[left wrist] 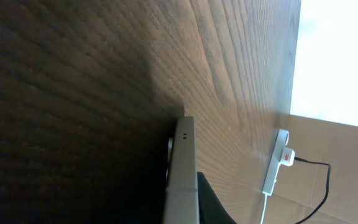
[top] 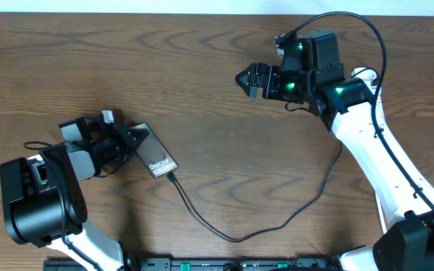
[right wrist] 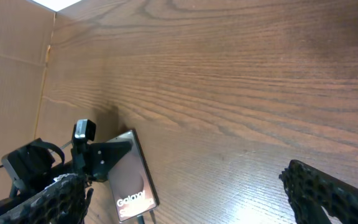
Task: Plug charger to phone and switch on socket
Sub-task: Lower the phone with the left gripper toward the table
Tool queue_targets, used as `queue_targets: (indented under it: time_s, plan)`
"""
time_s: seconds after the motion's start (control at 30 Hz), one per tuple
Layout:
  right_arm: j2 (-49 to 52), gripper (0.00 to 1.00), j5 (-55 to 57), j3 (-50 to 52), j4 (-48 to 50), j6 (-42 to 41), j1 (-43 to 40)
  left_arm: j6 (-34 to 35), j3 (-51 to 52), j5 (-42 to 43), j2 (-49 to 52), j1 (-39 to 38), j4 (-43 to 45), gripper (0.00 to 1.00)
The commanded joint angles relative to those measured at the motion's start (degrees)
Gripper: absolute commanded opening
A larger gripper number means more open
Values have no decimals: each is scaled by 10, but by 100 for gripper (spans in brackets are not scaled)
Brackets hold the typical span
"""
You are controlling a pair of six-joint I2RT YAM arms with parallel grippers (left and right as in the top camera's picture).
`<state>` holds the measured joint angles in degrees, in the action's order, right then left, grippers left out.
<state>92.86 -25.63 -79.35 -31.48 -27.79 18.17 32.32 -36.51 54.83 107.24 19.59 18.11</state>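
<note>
The brown-bronze phone (top: 157,156) with white "Galaxy" lettering lies tilted at the left of the table. My left gripper (top: 130,139) is shut on its upper end. In the left wrist view the phone's edge (left wrist: 182,174) runs between the fingers. The black charger cable (top: 236,238) meets the phone's lower end and loops right, behind the right arm. It also shows at the phone in the right wrist view (right wrist: 145,216). The white socket (left wrist: 278,163) with a red switch lies on the table near its right edge, with a black lead in it. My right gripper (top: 247,79) is open and empty, up at the back, far from the phone.
The wooden table (top: 217,45) fills the view. Brown cardboard (left wrist: 340,143) lies beyond its edge, behind the socket. The socket's white lead (left wrist: 265,208) runs off it.
</note>
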Motion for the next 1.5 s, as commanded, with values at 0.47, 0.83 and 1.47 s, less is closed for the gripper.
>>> queue_targets:
  time_s: [0.47,0.83,1.47]
  plan:
    - [-7,99,9,-3,2,9,7,-17,1,-45,3,-1,-27,24]
    - [-7,99,12,-3,2,9,6,-17,1,-46,3,-1,-53,70]
    - [-7,99,15,-3,2,9,6,-21,1,-89,3,-1,-98,88]
